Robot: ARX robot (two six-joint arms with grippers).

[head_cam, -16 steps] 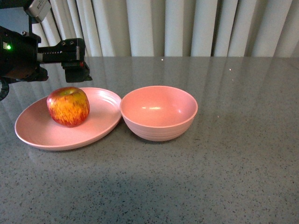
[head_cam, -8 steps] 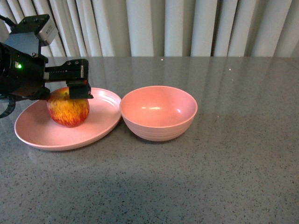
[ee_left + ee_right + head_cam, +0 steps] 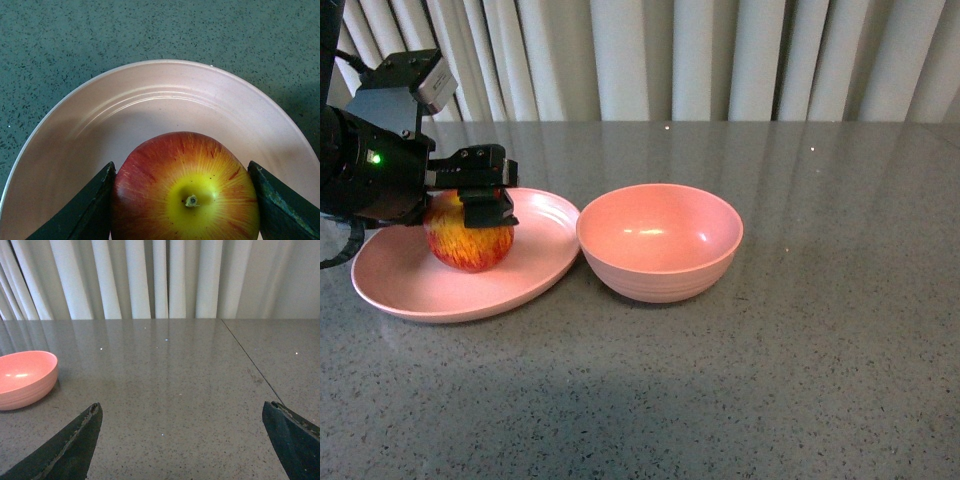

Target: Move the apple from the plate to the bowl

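The left gripper (image 3: 180,163) has come down around the apple (image 3: 470,240), a finger on each side. I cannot tell if it squeezes yet. The apple sits on the plate (image 3: 400,285), with the bowl (image 3: 655,275) at its 3 o'clock. Lifting seems next.

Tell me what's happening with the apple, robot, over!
Left gripper flanking apple, grip unconfirmed. Right gripper open, empty. Apple on plate. Bowl empty, right beside plate.

The left arm reaches in low from the left, its gripper (image 3: 182,212) pointing down, fingers (image 3: 92,212) apparently pressed against both sides of the apple (image 3: 185,165). The right gripper (image 3: 180,445) hangs spread wide.
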